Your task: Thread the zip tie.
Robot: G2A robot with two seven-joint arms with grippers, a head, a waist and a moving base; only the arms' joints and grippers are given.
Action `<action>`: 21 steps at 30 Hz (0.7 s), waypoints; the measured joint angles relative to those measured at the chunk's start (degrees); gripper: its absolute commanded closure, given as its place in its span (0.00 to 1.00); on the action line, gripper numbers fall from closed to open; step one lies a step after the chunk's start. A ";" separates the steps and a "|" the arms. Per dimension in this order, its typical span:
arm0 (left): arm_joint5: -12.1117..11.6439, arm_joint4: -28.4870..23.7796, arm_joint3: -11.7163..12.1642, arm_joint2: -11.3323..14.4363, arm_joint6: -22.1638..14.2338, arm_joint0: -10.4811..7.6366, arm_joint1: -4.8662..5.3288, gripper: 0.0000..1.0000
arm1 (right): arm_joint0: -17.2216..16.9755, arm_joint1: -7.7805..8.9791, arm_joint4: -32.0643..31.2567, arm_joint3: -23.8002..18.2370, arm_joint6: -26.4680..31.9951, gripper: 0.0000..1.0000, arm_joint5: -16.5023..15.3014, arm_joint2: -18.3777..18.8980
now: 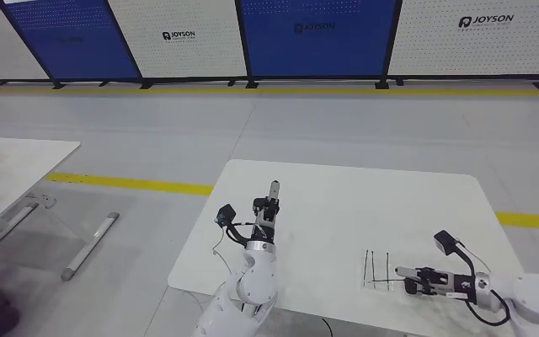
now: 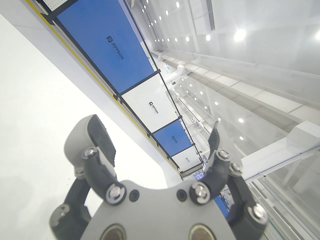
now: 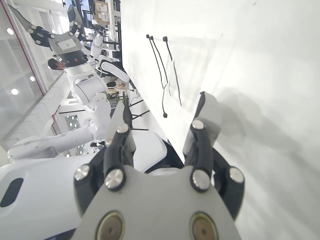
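R gripper: fingers apart, nothing btwn them; low over the table, near its front edge on the robot's right.
R fingers: one over the tabletop, near the ties' tail ends; the other seen against the room past the table edge. Not touching the top, clearly above it.
Ties: black, thin, lying flat on the table just beyond the R gripper, not held. In top view they sit just beside the R gripper.
Tie count: three heads close together at the far end, one head at the near end. Strands cross mid-length, so three or four – can't say which.
Patch: faint pale rectangle under the ties; sheet or bag, can't make out. Edges barely visible in R wrist view.
L gripper: fingers wide apart, empty, pointing up and away from the table toward the wall panels.
L gripper, top view: raised over the table's left half, well apart from the ties; seen edge-on there, so the gap btwn its fingers is hidden.
Table: white, rounded corners; front edge cut off by the frame.
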 measured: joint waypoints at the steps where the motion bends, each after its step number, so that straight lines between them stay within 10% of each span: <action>1: 0.00 0.00 0.00 0.00 0.00 0.00 0.00 0.00 | -0.18 0.06 -0.02 -0.18 -0.03 0.55 -0.01 0.09; 21: 0.00 0.00 0.00 0.00 0.00 0.00 0.00 0.00 | 0.31 0.67 0.20 0.42 0.05 0.71 -0.10 -0.73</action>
